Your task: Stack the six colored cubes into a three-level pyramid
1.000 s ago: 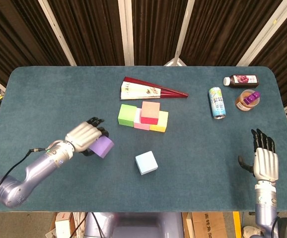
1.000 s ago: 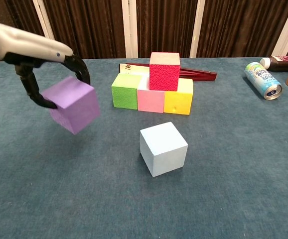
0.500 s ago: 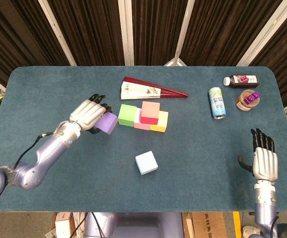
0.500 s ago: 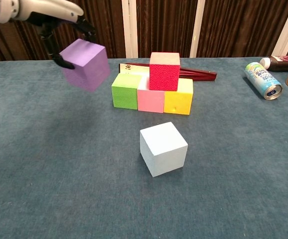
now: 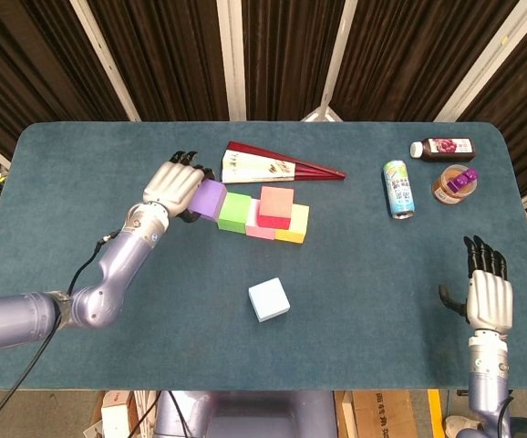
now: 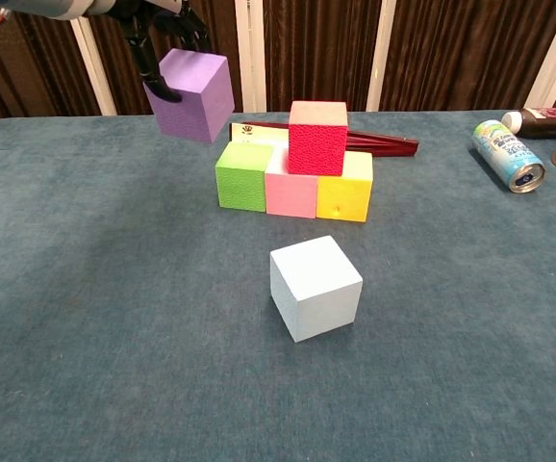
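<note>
Purple cube (image 6: 191, 94) aloft in my left hand (image 5: 174, 185), just left of and above the green cube (image 6: 242, 175).

Thumb and fingers pinch its near and far sides, so it sticks out to the right of the palm; it looks light and rigid, with flat faces that should take a side grip without slipping, I judge. Green, pink cube (image 6: 290, 192) and yellow cube (image 6: 347, 189) form the base row, the red cube (image 6: 316, 137) sits on top, and the pale blue cube (image 6: 315, 287) waits alone nearer me. My right hand (image 5: 488, 294) rests spread and empty.
</note>
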You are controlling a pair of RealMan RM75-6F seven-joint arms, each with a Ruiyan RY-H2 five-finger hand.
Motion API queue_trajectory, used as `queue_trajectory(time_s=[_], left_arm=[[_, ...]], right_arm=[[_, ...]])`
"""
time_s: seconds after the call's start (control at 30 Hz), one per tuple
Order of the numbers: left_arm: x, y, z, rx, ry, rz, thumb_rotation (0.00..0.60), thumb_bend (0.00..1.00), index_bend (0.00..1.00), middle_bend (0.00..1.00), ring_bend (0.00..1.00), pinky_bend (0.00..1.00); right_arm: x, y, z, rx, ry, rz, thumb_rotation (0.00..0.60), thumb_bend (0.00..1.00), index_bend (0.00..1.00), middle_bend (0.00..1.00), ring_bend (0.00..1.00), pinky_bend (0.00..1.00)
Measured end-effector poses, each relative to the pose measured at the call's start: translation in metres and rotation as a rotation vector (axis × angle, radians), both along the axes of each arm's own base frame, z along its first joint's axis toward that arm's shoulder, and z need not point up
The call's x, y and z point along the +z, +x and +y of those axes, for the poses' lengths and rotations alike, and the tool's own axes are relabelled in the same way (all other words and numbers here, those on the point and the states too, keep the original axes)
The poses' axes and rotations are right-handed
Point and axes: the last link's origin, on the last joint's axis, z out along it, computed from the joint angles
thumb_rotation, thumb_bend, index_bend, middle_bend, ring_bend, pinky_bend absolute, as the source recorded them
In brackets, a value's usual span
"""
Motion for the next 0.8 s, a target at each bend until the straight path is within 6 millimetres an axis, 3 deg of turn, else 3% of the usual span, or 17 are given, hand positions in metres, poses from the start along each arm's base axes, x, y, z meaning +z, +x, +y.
queue_trajectory(time_s=[0.8], left_arm=[[-0.036,0.024,0.017,0.08,0.0,-0.02,0.6,0.43,0.32,0.29,0.0,0.0]], right_arm=[[0.003,-0.005,-0.005,-0.016,-0.005,-0.014,0.6,0.33,0.01,0.04,0.0,0.0]])
